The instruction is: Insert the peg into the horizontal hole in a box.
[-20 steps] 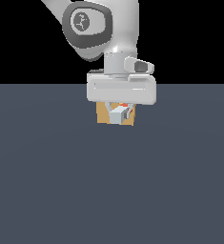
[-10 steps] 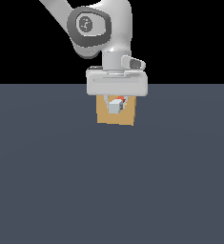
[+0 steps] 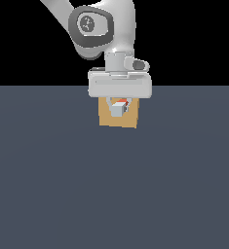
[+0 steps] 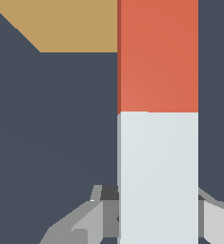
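Note:
The tan box stands on the dark floor, directly behind my gripper in the exterior view. My gripper is shut on the peg, whose pale white-grey end faces the camera and whose orange-red half points toward the box. In the wrist view the peg runs long and straight, its white half held between my grey fingers, its orange half reaching out toward the box. The orange tip's end and the hole are hidden, so I cannot tell whether the peg touches the box.
The dark blue-grey floor spreads flat all around the box. The arm's white wrist and hand hang above the box. Nothing else stands in view.
My gripper has lifted a little and shifted with the peg, which now sits higher against the box face and points more squarely at it. The box has not moved.

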Available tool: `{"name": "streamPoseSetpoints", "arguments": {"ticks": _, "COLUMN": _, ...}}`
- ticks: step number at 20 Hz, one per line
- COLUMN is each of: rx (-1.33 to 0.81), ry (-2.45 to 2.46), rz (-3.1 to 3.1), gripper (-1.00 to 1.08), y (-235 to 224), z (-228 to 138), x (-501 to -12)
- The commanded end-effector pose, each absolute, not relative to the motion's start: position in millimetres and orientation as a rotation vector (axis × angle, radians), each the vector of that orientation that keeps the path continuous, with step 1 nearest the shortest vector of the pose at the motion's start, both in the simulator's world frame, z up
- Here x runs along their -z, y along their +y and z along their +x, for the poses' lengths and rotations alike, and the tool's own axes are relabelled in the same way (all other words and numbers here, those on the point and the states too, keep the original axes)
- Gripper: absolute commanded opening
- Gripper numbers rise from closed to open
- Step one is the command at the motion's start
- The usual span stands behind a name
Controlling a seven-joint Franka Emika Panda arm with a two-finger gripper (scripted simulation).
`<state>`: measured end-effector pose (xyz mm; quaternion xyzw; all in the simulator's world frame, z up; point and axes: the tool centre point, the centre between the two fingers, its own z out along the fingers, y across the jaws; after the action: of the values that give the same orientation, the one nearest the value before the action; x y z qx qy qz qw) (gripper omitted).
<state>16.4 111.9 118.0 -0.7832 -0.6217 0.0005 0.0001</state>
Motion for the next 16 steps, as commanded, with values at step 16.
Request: {"name": "streamPoseSetpoints", "arguments": {"ticks": 16, "rx": 0.001, "ry": -1.954, "rz": -2.461, "gripper": -1.0, "y": 181, "z": 31, "x": -119}}
